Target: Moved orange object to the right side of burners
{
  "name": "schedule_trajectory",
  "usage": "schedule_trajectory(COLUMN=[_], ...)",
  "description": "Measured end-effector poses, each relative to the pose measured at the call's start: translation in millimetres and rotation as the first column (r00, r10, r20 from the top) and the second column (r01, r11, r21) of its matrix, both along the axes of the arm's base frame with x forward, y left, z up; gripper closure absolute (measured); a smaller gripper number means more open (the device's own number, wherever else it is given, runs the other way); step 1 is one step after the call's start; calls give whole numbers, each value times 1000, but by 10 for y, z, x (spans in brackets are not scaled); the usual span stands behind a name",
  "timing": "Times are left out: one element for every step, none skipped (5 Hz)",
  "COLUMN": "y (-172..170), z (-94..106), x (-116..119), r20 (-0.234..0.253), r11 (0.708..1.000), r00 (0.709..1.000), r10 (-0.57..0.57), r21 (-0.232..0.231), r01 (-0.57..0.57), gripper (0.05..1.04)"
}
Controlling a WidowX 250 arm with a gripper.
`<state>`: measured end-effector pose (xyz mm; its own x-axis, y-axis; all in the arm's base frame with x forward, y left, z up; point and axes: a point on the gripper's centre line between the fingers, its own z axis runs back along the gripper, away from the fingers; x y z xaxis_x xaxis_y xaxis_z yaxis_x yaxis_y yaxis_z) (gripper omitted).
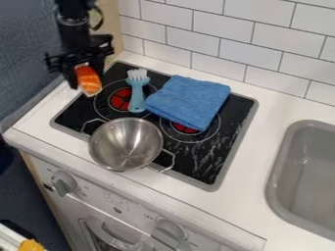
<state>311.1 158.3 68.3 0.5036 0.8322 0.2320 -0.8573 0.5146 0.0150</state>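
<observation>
At the upper left, my gripper [86,81] is shut on the orange object [89,79], which has a white underside and hangs above the left edge of the stove. The black cooktop [196,164] has red-centred burners; one burner [121,99] shows left of the brush, and another is partly covered by the blue cloth.
A blue brush [136,93] lies on the cooktop beside a folded blue cloth [190,101]. In front of them is a steel pot [126,144] with two handles. White counter [252,169] separates the cooktop from a grey sink [304,176] at right; a tiled wall stands behind.
</observation>
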Motion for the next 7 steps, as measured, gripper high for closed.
schedule_trajectory(y=[-315,-563,-846,-1088,-1521,-1880,-2237], z=[196,225,215,192,216,131,8], x=[73,162,243,289,371,461,525], r20=[50,94,125,154,174,162,136], r11=[988,935,877,836,754,700,666], r00=[987,933,875,835,751,696,667], r10=[-155,-349,-467,-529,-637,-699,-732], r21=[13,-39,-58,-73,-58,-46,-63], r01=[155,353,477,543,654,713,743], gripper=[500,500,500,500,500,500,500])
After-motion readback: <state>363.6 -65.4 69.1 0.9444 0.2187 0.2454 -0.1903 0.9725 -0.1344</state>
